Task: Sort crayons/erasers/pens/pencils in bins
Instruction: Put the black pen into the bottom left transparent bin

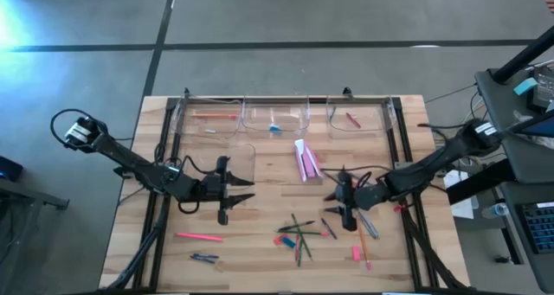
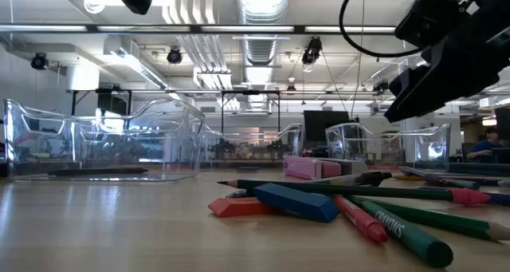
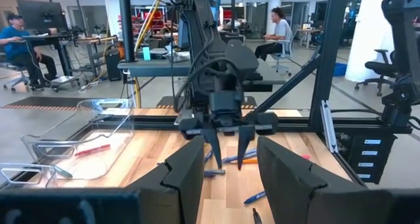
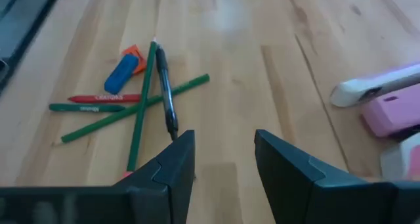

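Both arms hung over the middle of the table with nothing held: the left gripper (image 1: 223,194) had its fingers spread and empty, and the right gripper (image 4: 224,159) was the same, parted with bare wood between them. The right one sat just above and beside the heap of sticks, so my guess was that it was lining up a pick there. The blue eraser (image 4: 122,73) lay at the far end of that heap, touching an orange eraser (image 4: 136,54) and right next to a black pen (image 4: 165,92) that crossed over a green pencil (image 4: 134,110). The eraser's long axis ran diagonally, pointing from the red crayon (image 4: 105,98) up toward the orange block. To grab it cleanly I'd have turned the wrist so the fingers closed across its short sides, coming straight down so the pen didn't get dragged along. The clear bins (image 1: 275,116) stood along the far edge, well apart from the pile.
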